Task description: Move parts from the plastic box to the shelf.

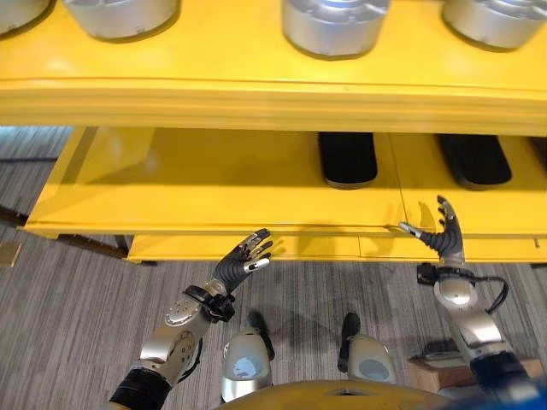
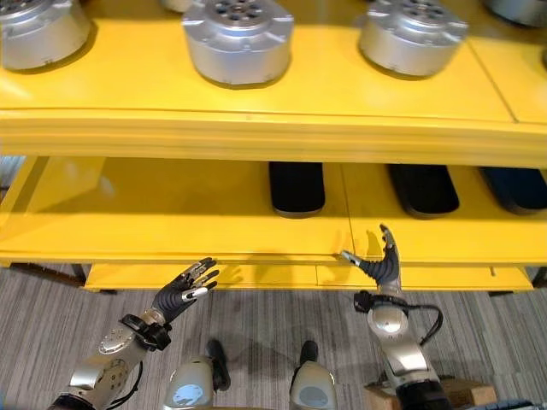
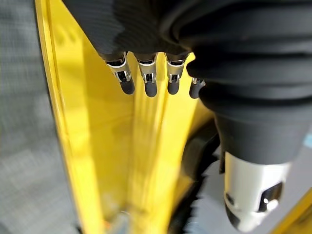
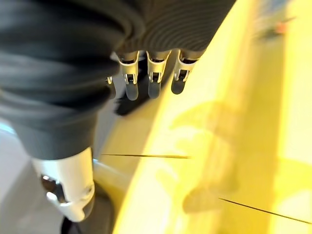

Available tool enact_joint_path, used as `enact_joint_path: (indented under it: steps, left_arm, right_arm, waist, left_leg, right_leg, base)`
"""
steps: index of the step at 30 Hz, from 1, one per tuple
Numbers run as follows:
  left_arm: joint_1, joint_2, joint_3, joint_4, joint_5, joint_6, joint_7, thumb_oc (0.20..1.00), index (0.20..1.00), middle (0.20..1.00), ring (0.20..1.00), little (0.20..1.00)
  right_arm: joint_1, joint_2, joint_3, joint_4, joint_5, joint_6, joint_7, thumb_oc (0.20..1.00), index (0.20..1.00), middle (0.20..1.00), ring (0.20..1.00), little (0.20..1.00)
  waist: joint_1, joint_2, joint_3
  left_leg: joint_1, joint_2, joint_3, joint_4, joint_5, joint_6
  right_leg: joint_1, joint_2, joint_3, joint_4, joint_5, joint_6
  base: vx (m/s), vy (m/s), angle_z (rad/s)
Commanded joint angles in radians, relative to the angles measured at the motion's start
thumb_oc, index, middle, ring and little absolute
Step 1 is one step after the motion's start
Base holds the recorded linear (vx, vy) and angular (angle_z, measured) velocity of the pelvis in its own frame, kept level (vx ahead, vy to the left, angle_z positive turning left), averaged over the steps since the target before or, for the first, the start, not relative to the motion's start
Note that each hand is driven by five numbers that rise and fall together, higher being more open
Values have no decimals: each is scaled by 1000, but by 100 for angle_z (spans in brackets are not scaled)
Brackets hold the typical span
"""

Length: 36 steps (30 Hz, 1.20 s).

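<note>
Both hands are empty with fingers spread: left hand (image 1: 244,260) hovers below the yellow metal shelf (image 1: 214,184), right hand (image 1: 443,237) at its lower front edge. Round silver machined parts (image 2: 238,38) sit on the shelf's top tier.

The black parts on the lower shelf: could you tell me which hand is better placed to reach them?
Probably the right hand: open at the lower shelf's front edge, near a black part. The left hand is open below the edge.
</note>
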Motion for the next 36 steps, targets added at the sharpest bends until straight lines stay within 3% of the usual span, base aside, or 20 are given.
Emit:
enact_joint_path:
  steps: [1,3,8,10,12,13,15,16,17,19,20,21,24,29,36]
  left_arm:
    - [57,-5,48,-61,-44,-92,-39,1000,1000,1000,1000,1000]
    - [66,6,52,-54,-6,-92,-80,1000,1000,1000,1000,1000]
    - [55,34,17,-60,-16,-89,-95,1000,1000,1000,1000,1000]
    - [46,31,-8,-72,-30,-102,-99,1000,1000,1000,1000,1000]
    - [41,26,-41,-90,-4,-123,-127,1000,1000,1000,1000,1000]
    - [45,38,-57,-95,24,-129,-110,1000,1000,1000,1000,1000]
    - [36,59,-64,-73,36,-136,-72,1000,1000,1000,1000,1000]
    - [36,59,-64,-73,36,-136,-72,1000,1000,1000,1000,1000]
    - [53,59,-48,-88,24,-147,-101,1000,1000,1000,1000,1000]
    - [78,63,-21,-110,-1,-136,-114,1000,1000,1000,1000,1000]
    - [80,59,-18,-118,-15,-125,-94,1000,1000,1000,1000,1000]
    - [80,54,-15,-116,-4,-129,-77,1000,1000,1000,1000,1000]
    - [113,23,9,-130,-6,-175,-13,1000,1000,1000,1000,1000]
    - [183,31,65,-157,-36,-165,-31,1000,1000,1000,1000,1000]
    - [212,22,99,-172,-94,-158,-24,1000,1000,1000,1000,1000]
  right_arm:
    - [-38,-112,-2,-98,-177,-197,164,1000,1000,1000,1000,1000]
    - [-13,-142,16,-128,-174,-214,234,1000,1000,1000,1000,1000]
    - [8,-172,53,-182,-33,-203,299,1000,1000,1000,1000,1000]
    - [29,-155,78,-203,-45,-214,319,1000,1000,1000,1000,1000]
    - [36,-155,101,-197,-52,-236,301,1000,1000,1000,1000,1000]
    - [17,-160,117,-197,-45,-255,303,1000,1000,1000,1000,1000]
    - [16,-178,127,-213,-53,-278,279,1000,1000,1000,1000,1000]
    - [16,-178,127,-213,-53,-278,279,1000,1000,1000,1000,1000]
    - [-6,-182,126,-205,-44,-325,229,1000,1000,1000,1000,1000]
    - [-4,-180,108,-230,-79,-329,226,1000,1000,1000,1000,1000]
    - [-17,-177,121,-237,-82,-290,210,1000,1000,1000,1000,1000]
    - [-28,-173,135,-224,-84,-270,179,1000,1000,1000,1000,1000]
    - [-6,-189,113,-226,-116,-262,145,1000,1000,1000,1000,1000]
    - [86,-220,11,-229,-81,-226,57,1000,1000,1000,1000,1000]
    - [123,-213,-55,-168,-55,-198,19,1000,1000,1000,1000,1000]
  waist:
    - [26,15,-32]
    - [28,9,-40]
    - [27,-5,-48]
    - [25,-14,-43]
    - [30,-29,-30]
    - [31,-24,-23]
    - [21,-10,-37]
    - [21,-10,-37]
    - [31,0,-49]
    - [36,3,-66]
    - [46,-6,-73]
    - [58,-18,-76]
    - [59,-27,-75]
    - [22,-29,-70]
    - [-22,-19,-64]
  left_leg:
    - [55,18,-111,-93,74,-5]
    - [61,8,-110,-96,71,2]
    - [83,-6,-94,-127,74,15]
    - [98,-8,-68,-145,70,24]
    - [117,-15,-11,-156,55,25]
    - [127,-19,31,-157,51,28]
    - [108,-30,51,-150,55,49]
    - [108,-30,51,-150,55,49]
    - [110,-43,48,-128,22,61]
    - [111,-53,60,-117,8,74]
    - [104,-48,73,-103,12,64]
    - [92,-33,88,-86,16,50]
    - [49,53,140,-64,70,-10]
    - [50,107,186,-63,87,-39]
    - [70,183,212,-47,138,-95]
  right_leg:
    - [8,-18,-20,110,-63,56]
    - [16,-24,-20,109,-61,64]
    - [10,-44,-29,119,-40,93]
    - [2,-67,-41,104,-9,117]
    - [-17,-109,-92,59,77,139]
    - [-23,-115,-123,95,75,141]
    - [-48,-89,-105,213,27,123]
    - [-48,-89,-105,213,27,123]
    - [-48,-97,-107,318,-34,116]
    - [-38,-90,-117,358,-77,111]
    - [19,-61,-142,254,-114,101]
    - [88,-34,-169,131,-109,90]
    - [167,3,-198,-59,-44,67]
    - [147,44,-226,-70,-42,39]
    - [129,71,-225,-95,-21,18]
  base:
    - [-48,248,-3]
    - [-49,180,1]
    - [-58,209,4]
    - [-91,195,-8]
    - [-200,98,-61]
    - [-258,54,-95]
    - [-175,30,-107]
    - [-61,-13,-60]
    - [-4,-50,-33]
    - [-6,-187,-57]
    - [6,-394,-71]
    - [-7,-478,-102]
    - [-56,-596,-202]
    - [-49,-441,-139]
    - [-7,-322,-44]
